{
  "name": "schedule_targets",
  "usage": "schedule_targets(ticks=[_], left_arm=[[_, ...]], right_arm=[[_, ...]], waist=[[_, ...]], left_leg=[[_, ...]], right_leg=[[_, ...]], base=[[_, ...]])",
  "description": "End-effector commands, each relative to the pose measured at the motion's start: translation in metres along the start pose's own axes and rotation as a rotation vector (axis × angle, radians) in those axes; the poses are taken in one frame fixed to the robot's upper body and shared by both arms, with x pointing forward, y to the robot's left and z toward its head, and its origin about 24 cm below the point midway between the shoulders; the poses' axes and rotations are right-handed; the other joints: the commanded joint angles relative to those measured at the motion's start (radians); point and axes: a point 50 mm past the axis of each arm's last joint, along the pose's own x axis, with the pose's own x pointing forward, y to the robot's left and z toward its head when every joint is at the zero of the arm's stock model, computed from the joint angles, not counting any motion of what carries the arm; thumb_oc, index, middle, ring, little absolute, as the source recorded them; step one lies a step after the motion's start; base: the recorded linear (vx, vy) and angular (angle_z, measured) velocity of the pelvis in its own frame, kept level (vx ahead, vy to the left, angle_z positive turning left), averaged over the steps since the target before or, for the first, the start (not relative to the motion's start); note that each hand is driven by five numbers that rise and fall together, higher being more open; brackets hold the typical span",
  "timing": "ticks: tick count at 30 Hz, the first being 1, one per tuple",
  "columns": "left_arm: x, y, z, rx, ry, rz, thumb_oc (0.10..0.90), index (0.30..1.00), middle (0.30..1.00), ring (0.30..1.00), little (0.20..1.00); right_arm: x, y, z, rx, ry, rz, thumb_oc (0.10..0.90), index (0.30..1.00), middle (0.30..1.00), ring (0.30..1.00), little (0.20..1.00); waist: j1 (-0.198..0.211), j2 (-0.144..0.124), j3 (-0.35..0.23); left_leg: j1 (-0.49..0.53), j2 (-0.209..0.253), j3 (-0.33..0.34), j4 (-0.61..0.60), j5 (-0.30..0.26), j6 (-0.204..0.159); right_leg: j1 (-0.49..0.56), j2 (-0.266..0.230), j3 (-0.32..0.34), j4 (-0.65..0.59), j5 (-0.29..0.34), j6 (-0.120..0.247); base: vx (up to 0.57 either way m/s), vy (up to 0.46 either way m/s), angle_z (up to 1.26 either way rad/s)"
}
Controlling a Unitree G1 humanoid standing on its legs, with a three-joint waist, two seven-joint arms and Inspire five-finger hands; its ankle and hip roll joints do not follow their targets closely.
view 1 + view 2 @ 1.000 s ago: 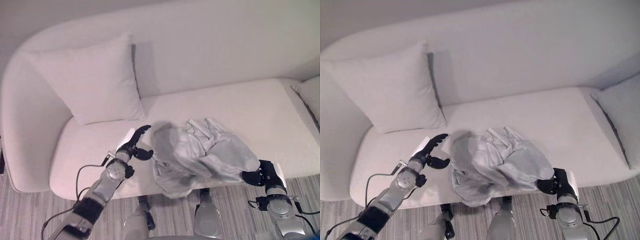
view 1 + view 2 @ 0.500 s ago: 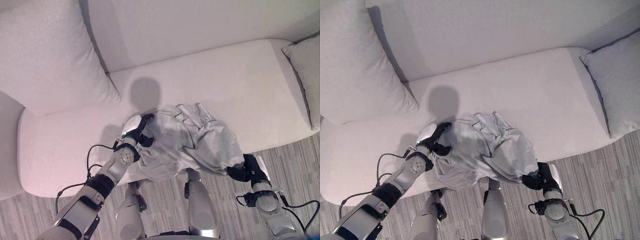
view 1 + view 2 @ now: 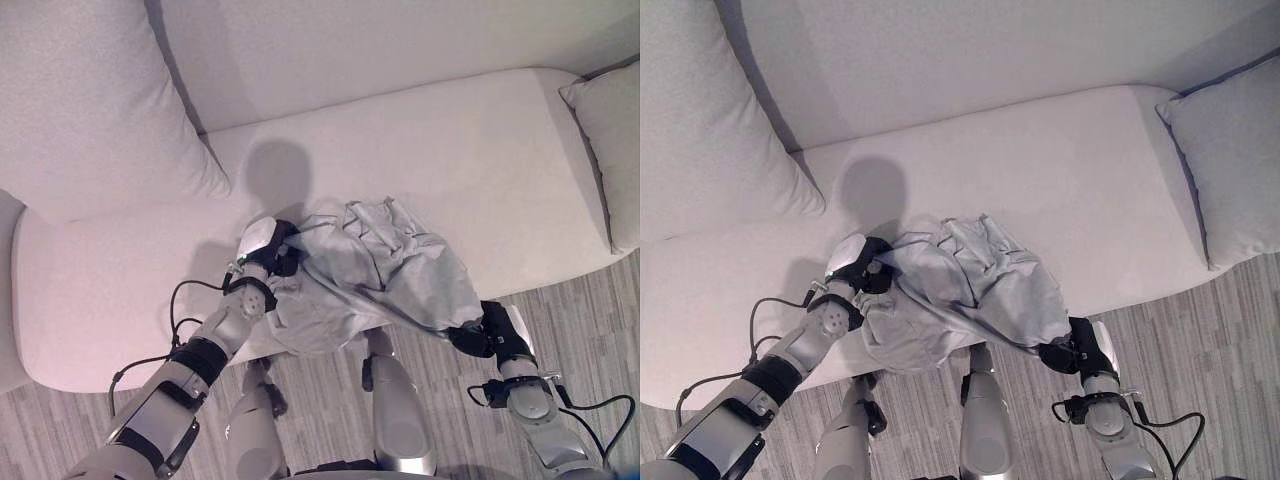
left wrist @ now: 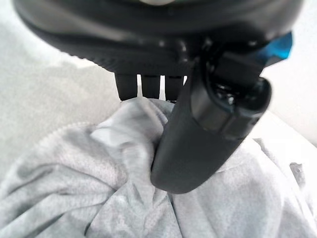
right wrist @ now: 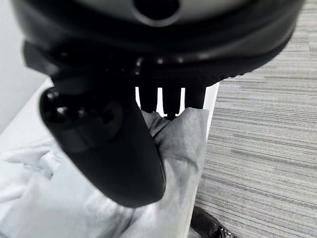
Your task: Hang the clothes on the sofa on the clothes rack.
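A crumpled light grey garment (image 3: pixel 370 270) lies bunched at the front edge of the white sofa (image 3: pixel 430 140), part of it hanging over the edge. My left hand (image 3: pixel 268 248) pinches the garment's left side; in the left wrist view its thumb (image 4: pixel 198 139) presses a fold of cloth (image 4: pixel 124 148) against the fingers. My right hand (image 3: pixel 490 335) is off the sofa's front edge, shut on the garment's right corner; the right wrist view has grey cloth (image 5: pixel 178 144) held between thumb (image 5: pixel 114 153) and fingers.
A large white cushion (image 3: pixel 90 110) leans at the sofa's left end, and another cushion (image 3: pixel 610 140) sits at the right end. Grey striped carpet (image 3: pixel 580 330) runs along the sofa's front.
My left hand has closed on the garment's left side and my right hand has kept its hold. The camera has tipped down and closer, so the whole scene has shifted.
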Motion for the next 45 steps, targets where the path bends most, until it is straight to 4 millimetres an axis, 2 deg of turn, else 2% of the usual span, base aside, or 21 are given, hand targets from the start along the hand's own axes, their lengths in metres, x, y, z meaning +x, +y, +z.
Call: schedule_targets(ticks=[1,6,9,13,14,17,18,21,22,23,24,26,29,30,31,33,36,40,42,43,45], left_arm=[[0.0,0.03,0.01,-0.096,-0.084,0.149,0.4,0.3,0.3,0.3,0.3],[-0.016,0.048,-0.005,-0.189,-0.072,0.228,0.4,0.3,0.3,0.3,0.3],[-0.04,0.071,-0.027,-0.28,-0.054,0.333,0.4,0.3,0.3,0.3,0.3],[-0.067,0.1,-0.044,-0.311,-0.05,0.444,0.4,0.3,0.3,0.3,0.3],[-0.067,0.1,-0.044,-0.31,-0.049,0.444,0.4,0.3,0.3,0.3,0.3],[-0.076,0.136,-0.043,-0.253,-0.095,0.561,0.4,0.3,0.3,0.3,0.3],[-0.076,0.137,-0.043,-0.252,-0.095,0.562,0.4,0.3,0.3,0.3,0.3],[-0.084,0.172,-0.036,-0.19,-0.152,0.68,0.4,0.3,0.3,0.3,0.3],[-0.09,0.191,-0.032,-0.135,-0.181,0.739,0.4,0.3,0.3,0.3,0.3],[-0.091,0.192,-0.032,-0.134,-0.18,0.742,0.4,0.3,0.3,0.3,0.3],[-0.094,0.204,-0.029,-0.096,-0.199,0.78,0.4,0.3,0.3,0.3,0.3],[-0.095,0.217,-0.023,-0.057,-0.224,0.819,0.4,0.3,0.3,0.3,0.3],[-0.093,0.234,-0.015,-0.024,-0.258,0.87,0.4,0.3,0.3,0.3,0.3],[-0.093,0.238,-0.013,-0.021,-0.266,0.882,0.4,0.3,0.3,0.3,0.3],[-0.093,0.241,-0.012,-0.016,-0.264,0.895,0.4,0.3,0.3,0.3,0.3],[-0.097,0.246,-0.013,-0.009,-0.265,0.925,0.4,0.3,0.3,0.3,0.3],[-0.102,0.253,-0.015,-0.002,-0.261,0.953,0.4,0.3,0.3,0.3,0.3],[-0.112,0.27,-0.022,0.013,-0.234,1.026,0.4,0.3,0.3,0.3,0.3],[-0.112,0.27,-0.022,0.011,-0.233,1.028,0.4,0.3,0.3,0.3,0.3],[-0.11,0.275,-0.021,-0.003,-0.238,1.049,0.4,0.3,0.3,0.3,0.3],[-0.108,0.28,-0.017,0.002,-0.25,1.062,0.4,0.3,0.3,0.3,0.3]], right_arm=[[-0.002,-0.028,0.001,0.001,-0.03,-0.123,0.4,0.3,0.3,0.3,0.3],[0.004,-0.032,0.002,-0.057,-0.022,-0.122,0.4,0.3,0.3,0.3,0.3],[0.011,-0.04,0.012,-0.083,-0.054,-0.133,0.4,0.3,0.3,0.3,0.3],[0.019,-0.051,0.034,-0.051,-0.123,-0.153,0.4,0.3,0.3,0.3,0.3],[0.019,-0.051,0.034,-0.051,-0.123,-0.152,0.4,0.3,0.3,0.3,0.3],[0.027,-0.071,0.065,-0.009,-0.241,-0.224,0.4,0.3,0.3,0.3,0.3],[0.027,-0.071,0.066,-0.009,-0.243,-0.224,0.4,0.3,0.3,0.3,0.3],[0.031,-0.091,0.103,-0.009,-0.384,-0.309,0.4,0.3,0.3,0.3,0.3],[0.033,-0.102,0.129,-0.011,-0.479,-0.349,0.4,0.3,0.3,0.3,0.3],[0.034,-0.102,0.131,-0.01,-0.482,-0.348,0.4,0.3,0.3,0.3,0.3],[0.032,-0.109,0.143,-0.014,-0.532,-0.373,0.4,0.3,0.3,0.3,0.3],[0.029,-0.117,0.167,-0.021,-0.626,-0.404,0.4,0.3,0.3,0.3,0.3],[0.022,-0.134,0.196,-0.04,-0.745,-0.458,0.4,0.3,0.3,0.3,0.3],[0.019,-0.138,0.202,-0.048,-0.774,-0.472,0.4,0.3,0.3,0.3,0.3],[0.016,-0.145,0.209,-0.062,-0.802,-0.493,0.4,0.3,0.3,0.3,0.3],[0.015,-0.154,0.223,-0.062,-0.841,-0.507,0.4,0.3,0.3,0.3,0.3],[0.011,-0.163,0.237,-0.079,-0.891,-0.535,0.4,0.3,0.3,0.3,0.3],[-0.003,-0.183,0.267,-0.122,-0.993,-0.595,0.4,0.3,0.3,0.3,0.3],[-0.003,-0.184,0.269,-0.122,-0.995,-0.595,0.4,0.3,0.3,0.3,0.3],[-0.007,-0.193,0.277,-0.16,-1.016,-0.634,0.4,0.3,0.3,0.3,0.3],[-0.009,-0.2,0.286,-0.208,-1.02,-0.662,0.4,0.3,0.3,0.3,0.3]], waist=[[0.026,0.001,-0.084],[0.058,0.014,-0.126],[0.111,0.019,-0.177],[0.18,-0.004,-0.245],[0.176,-0.007,-0.246],[0.232,-0.032,-0.283],[0.229,-0.036,-0.284],[0.267,-0.055,-0.298],[0.298,-0.063,-0.304],[0.297,-0.064,-0.3],[0.311,-0.065,-0.301],[0.305,-0.062,-0.298],[0.303,-0.052,-0.306],[0.303,-0.054,-0.31],[0.306,-0.06,-0.315],[0.319,-0.066,-0.33],[0.326,-0.073,-0.343],[0.362,-0.071,-0.362],[0.355,-0.069,-0.361],[0.362,-0.067,-0.343],[0.358,-0.066,-0.338]], left_leg=[[0.093,0.118,-0.006,0.003,-0.03,-0.109],[0.128,0.071,-0.037,0.003,-0.064,-0.086],[0.177,0.015,-0.075,0.003,-0.108,-0.06],[0.209,-0.07,-0.14,0.003,-0.153,-0.017],[0.204,-0.075,-0.143,0.003,-0.149,-0.015],[0.21,-0.138,-0.187,0.003,-0.181,0.015],[0.205,-0.143,-0.189,0.003,-0.176,0.018],[0.203,-0.17,-0.191,0.003,-0.193,0.034],[0.213,-0.176,-0.177,0.003,-0.205,0.04],[0.214,-0.177,-0.176,0.003,-0.205,0.041],[0.213,-0.182,-0.176,0.003,-0.204,0.052],[0.215,-0.198,-0.189,0.003,-0.196,0.073],[0.232,-0.213,-0.212,0.003,-0.178,0.088],[0.237,-0.219,-0.219,0.003,-0.176,0.088],[0.247,-0.23,-0.23,0.003,-0.173,0.089],[0.254,-0.241,-0.244,0.003,-0.168,0.084],[0.247,-0.24,-0.256,0.003,-0.157,0.076],[0.207,-0.216,-0.28,0.003,-0.104,0.039],[0.205,-0.216,-0.286,0.003,-0.102,0.038],[0.167,-0.197,-0.256,0.011,-0.056,0.015],[0.16,-0.15,-0.163,0.025,-0.058,0.012]], right_leg=[[0.035,0.003,-0.035,0.004,-0.053,-0.001],[0.105,-0.034,-0.061,0.004,-0.061,0.004],[0.192,-0.077,-0.1,0.004,-0.066,0.014],[0.293,-0.147,-0.168,0.004,-0.053,0.036],[0.29,-0.151,-0.17,0.004,-0.051,0.036],[0.339,-0.207,-0.225,0.01,-0.001,0.062],[0.337,-0.211,-0.227,0.009,0.003,0.063],[0.334,-0.234,-0.252,0.019,0.045,0.065],[0.334,-0.245,-0.298,0.04,0.066,0.065],[0.334,-0.246,-0.296,0.041,0.066,0.065],[0.336,-0.243,-0.313,0.068,0.05,0.065],[0.335,-0.197,-0.255,0.173,-0.042,0.046],[0.316,-0.044,-0.126,0.318,-0.204,0.01],[0.313,-0.003,-0.09,0.327,-0.248,0.003],[0.325,0.038,-0.052,0.296,-0.282,-0.03],[0.365,0.062,-0.043,0.209,-0.275,-0.063],[0.407,0.085,-0.045,0.12,-0.249,-0.065],[0.456,0.107,-0.091,0.004,-0.216,-0.068],[0.456,0.108,-0.097,0.004,-0.216,-0.068],[0.458,0.094,-0.145,0.004,-0.218,-0.069],[0.445,0.069,-0.194,0.004,-0.203,-0.061]], base=[[0.06,0.11,0.06],[0.07,0.136,0.2],[0.13,0.258,0.33],[0.09,0.253,0.43],[0.06,0.223,0.53],[0.03,0.224,0.52],[-0.03,0.117,0.6],[-0.05,0.155,0.27],[-0.05,0.132,0.16],[-0.06,0.112,0.06],[-0.05,0.109,0.05],[-0.06,0.172,0.08],[-0.02,0.092,0.13],[0.0,0.0,0.0],[0.01,-0.038,0.19],[0.0,-0.057,0.29],[-0.06,-0.132,0.17],[-0.1,-0.132,0.2],[-0.12,-0.029,0.36],[-0.21,0.013,0.38],[-0.23,0.107,0.57]])
